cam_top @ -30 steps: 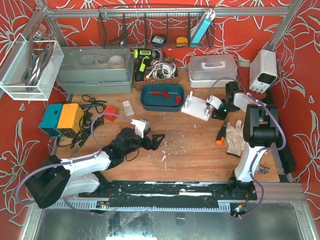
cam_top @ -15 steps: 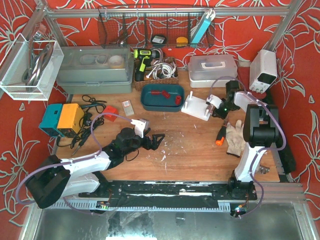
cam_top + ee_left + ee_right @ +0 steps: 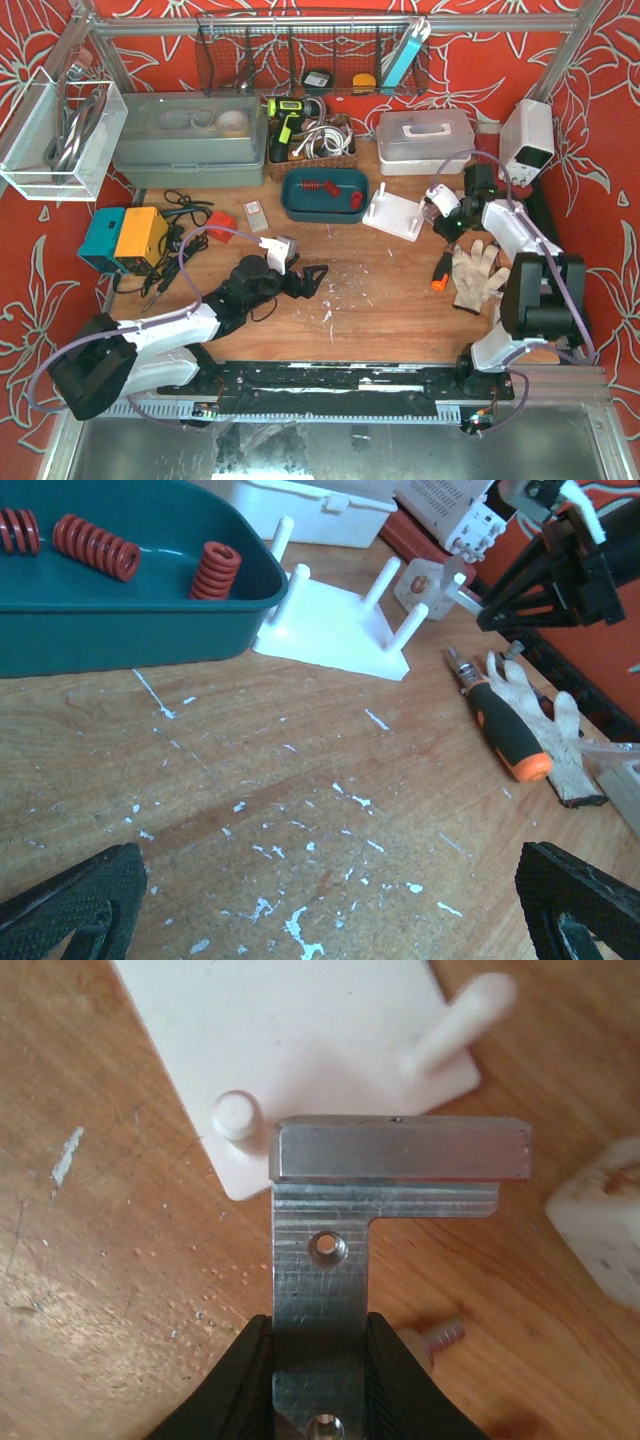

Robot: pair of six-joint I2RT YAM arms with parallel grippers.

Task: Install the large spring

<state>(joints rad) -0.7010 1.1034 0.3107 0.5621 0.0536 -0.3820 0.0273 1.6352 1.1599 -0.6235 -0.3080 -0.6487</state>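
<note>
R tool (image 3: 318, 1360) clamped on metal bracket (image 3: 400, 1150), maybe touching white peg base (image 3: 300, 1040); L tool (image 3: 325, 900) wide open, empty

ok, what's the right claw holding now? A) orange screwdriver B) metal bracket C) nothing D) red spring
B: the right wrist view shows the right claw shut on a metal bracket; the red springs lie in the teal tray.

Bright, even light with soft shadows; mild sheen on the metal bracket (image 3: 400, 1150), far peg (image 3: 465, 1018) blurred.
</note>
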